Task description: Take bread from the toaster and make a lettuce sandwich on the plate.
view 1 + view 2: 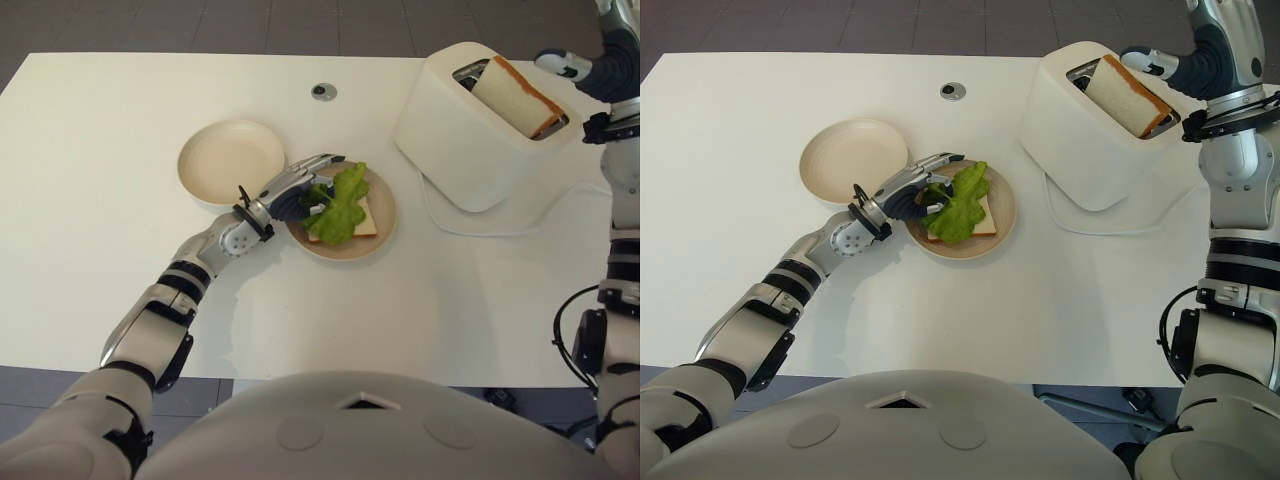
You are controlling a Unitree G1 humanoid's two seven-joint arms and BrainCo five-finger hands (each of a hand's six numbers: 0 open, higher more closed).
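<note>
You are looking down on a broad white surface point(120, 250) with dark floor tiles beyond its far edge and a small round metal grommet point(323, 91) set into it near the back. A shallow empty cream round plate point(231, 161) sits left of centre, and just beside it on the right is a tan round plate point(384, 205) carrying a square slice of white bread point(366, 223) with a ruffled green lettuce leaf point(347, 198) lying over it. Your left hand point(293, 190) is low over the tan plate's left side, its fingers open at the left edge of the leaf. Far right stands a boxy white toaster point(465, 140), set at an angle, with a white cable point(500, 232) looping over the surface in front of it. A second slice of crusted bread point(515, 95) leans out of the toaster's slot, tilted. Your right hand point(1150, 62) is behind the toaster's top, just beside the upper end of that slice; it is spread, but you cannot tell whether it touches the bread.
</note>
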